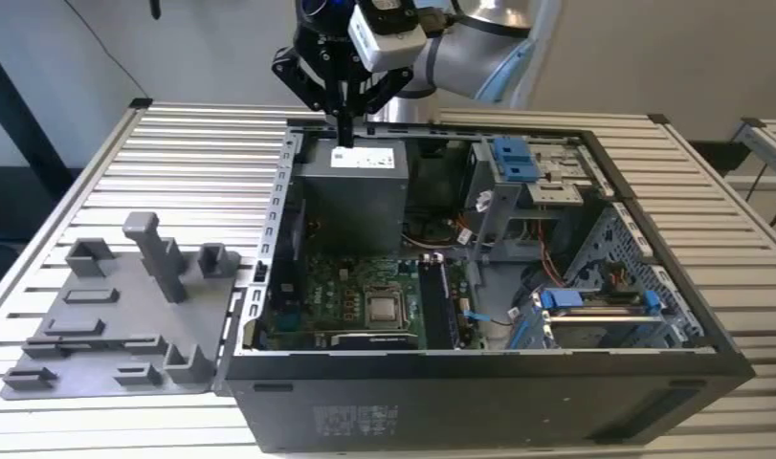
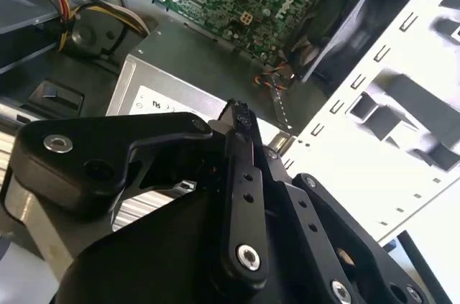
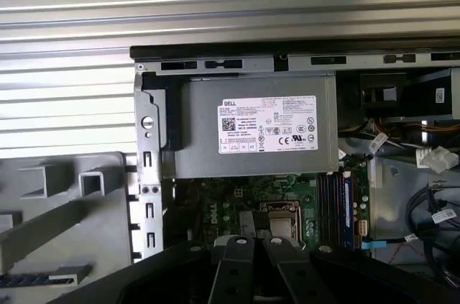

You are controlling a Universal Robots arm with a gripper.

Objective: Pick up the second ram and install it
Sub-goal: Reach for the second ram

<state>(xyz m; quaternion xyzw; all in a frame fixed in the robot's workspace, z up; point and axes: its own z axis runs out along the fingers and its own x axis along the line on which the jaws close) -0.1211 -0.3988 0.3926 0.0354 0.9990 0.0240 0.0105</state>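
i judge the pick-up not yet begun: in the exterior view my hand (image 1: 345,137) hangs closed and empty over the power box (image 1: 349,182) in the open case (image 1: 490,387), well apart from the grey tray (image 1: 107,368) on the desk (image 1: 196,153). what i take for the second ram (image 3: 43,279) is the dark strip in that tray in the first wrist view. it lies parallel to the power box's label side and crosswise to the memory slots (image 3: 334,200), one end toward the case, so a grasp would need open fingers set across its thin faces.
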